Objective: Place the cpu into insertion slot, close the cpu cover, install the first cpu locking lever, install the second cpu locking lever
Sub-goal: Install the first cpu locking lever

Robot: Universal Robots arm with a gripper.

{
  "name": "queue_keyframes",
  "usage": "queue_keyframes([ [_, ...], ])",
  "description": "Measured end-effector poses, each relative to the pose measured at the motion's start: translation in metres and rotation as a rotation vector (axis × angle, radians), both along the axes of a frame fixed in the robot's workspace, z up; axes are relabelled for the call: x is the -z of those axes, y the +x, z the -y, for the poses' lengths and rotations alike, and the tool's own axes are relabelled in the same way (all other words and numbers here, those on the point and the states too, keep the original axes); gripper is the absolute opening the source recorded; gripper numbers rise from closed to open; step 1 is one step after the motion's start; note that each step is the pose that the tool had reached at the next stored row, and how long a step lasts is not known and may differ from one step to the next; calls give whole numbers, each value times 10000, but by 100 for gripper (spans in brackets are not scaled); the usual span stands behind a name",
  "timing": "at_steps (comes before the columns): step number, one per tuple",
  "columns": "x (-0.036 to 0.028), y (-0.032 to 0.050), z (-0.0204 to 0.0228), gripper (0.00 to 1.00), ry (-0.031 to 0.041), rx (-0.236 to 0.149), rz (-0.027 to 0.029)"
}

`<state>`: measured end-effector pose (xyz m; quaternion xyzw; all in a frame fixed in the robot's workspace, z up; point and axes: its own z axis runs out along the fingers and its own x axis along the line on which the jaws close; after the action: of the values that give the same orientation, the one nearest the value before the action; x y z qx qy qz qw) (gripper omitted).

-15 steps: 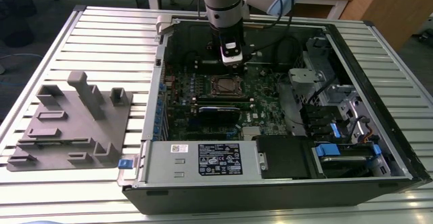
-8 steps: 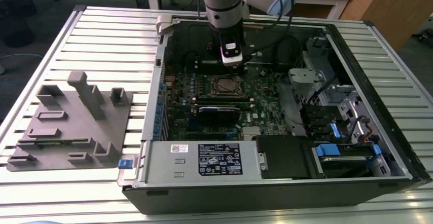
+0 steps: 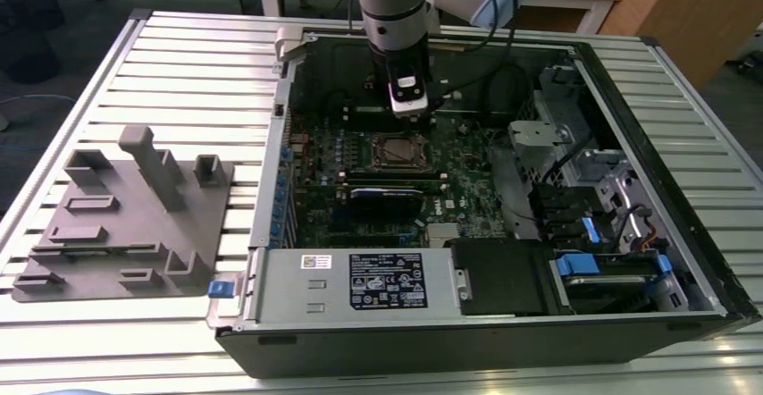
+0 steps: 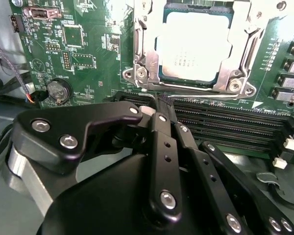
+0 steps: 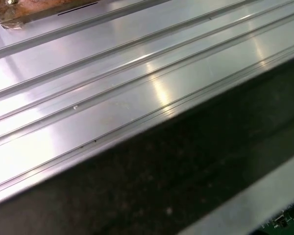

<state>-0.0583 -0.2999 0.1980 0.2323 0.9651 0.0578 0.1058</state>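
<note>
Hand closed tight, tips just beside the cpu cover

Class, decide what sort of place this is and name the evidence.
Probably a robotics lab or workshop: an open computer case lies on a slatted metal table, with the gripper over its motherboard.

Smooth silvery metal w/ bright sheen on cpu; polished bare metal on cpu cover. Glossy green lacquer on circuit board. Matt black finish on tool, shiny metal screws. Ribbed, brushed-metal tabletop, v. reflective. Matt grey plastic on fixture block.
</note>
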Motion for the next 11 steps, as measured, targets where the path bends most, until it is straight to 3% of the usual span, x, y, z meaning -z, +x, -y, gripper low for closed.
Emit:
queue_keyframes([
  [11, 13, 0, 11, 11, -384, 0, 50],
])
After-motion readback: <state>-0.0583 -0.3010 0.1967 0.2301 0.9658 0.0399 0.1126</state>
